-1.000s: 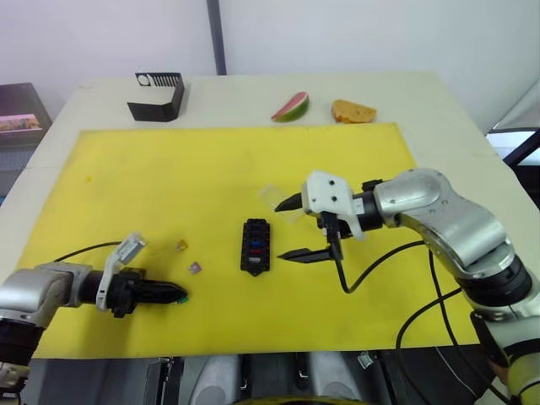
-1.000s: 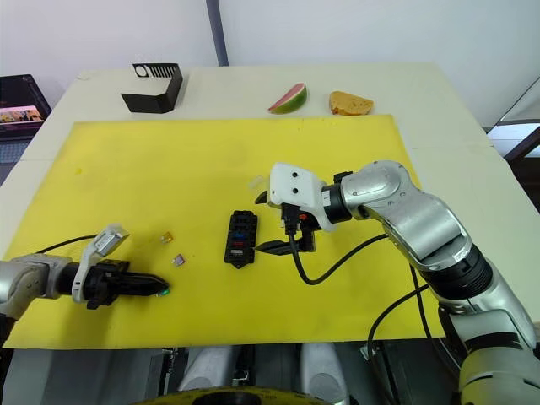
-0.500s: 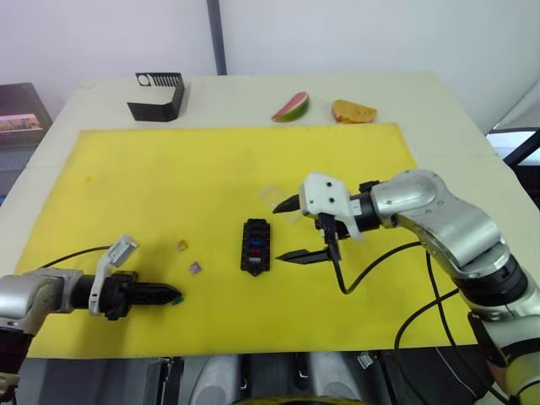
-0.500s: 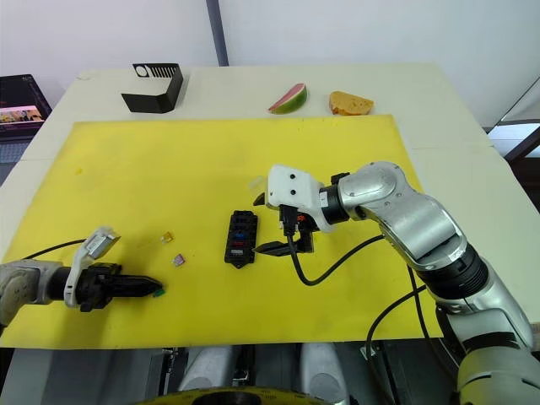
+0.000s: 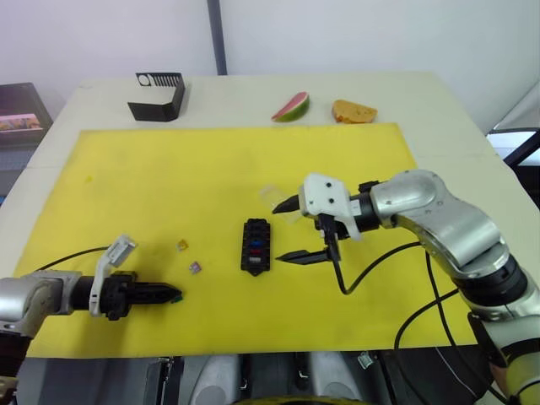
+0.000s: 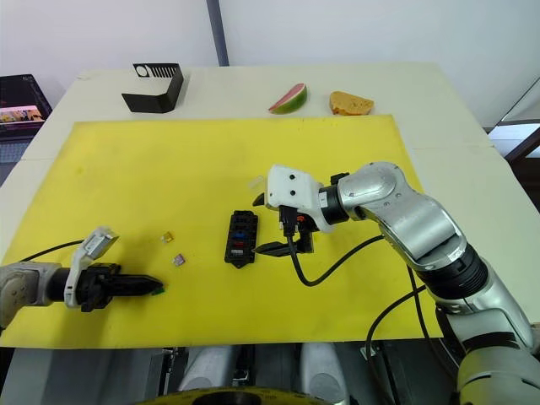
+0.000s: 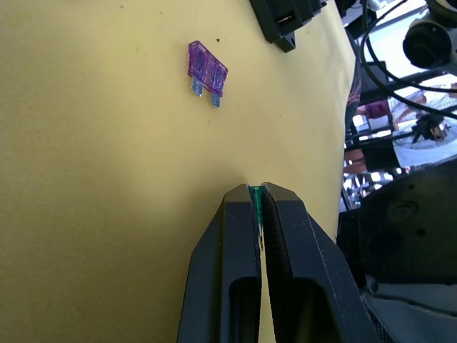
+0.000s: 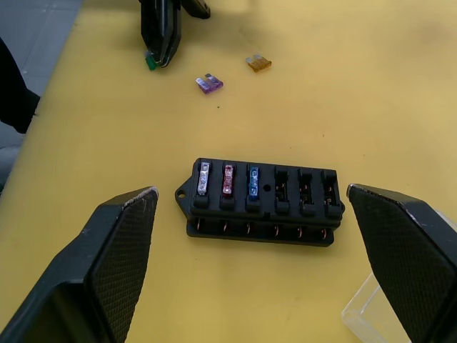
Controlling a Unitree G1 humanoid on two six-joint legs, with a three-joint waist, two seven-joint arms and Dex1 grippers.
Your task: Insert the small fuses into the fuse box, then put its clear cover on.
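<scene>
The black fuse box (image 5: 256,245) lies mid-mat with a grey, a red and a blue fuse in one row (image 8: 227,179). My right gripper (image 5: 278,231) stands open just right of it, one finger on each side of its end. The clear cover (image 5: 274,199) lies behind the box, by the upper finger. At the front left, my left gripper (image 7: 257,191) is shut on a green fuse (image 7: 256,203), low over the mat. A purple fuse (image 5: 195,267) and an amber fuse (image 5: 181,245) lie loose between the left gripper and the box.
A yellow mat (image 5: 211,169) covers the table. At the back stand a black slotted stand (image 5: 158,95), a watermelon slice (image 5: 291,106) and a piece of bread (image 5: 353,111). A black cable (image 5: 371,270) loops from the right wrist over the mat.
My left arm has drawn back slightly to the left with the green fuse still held. The right gripper and the fuse box have not moved.
</scene>
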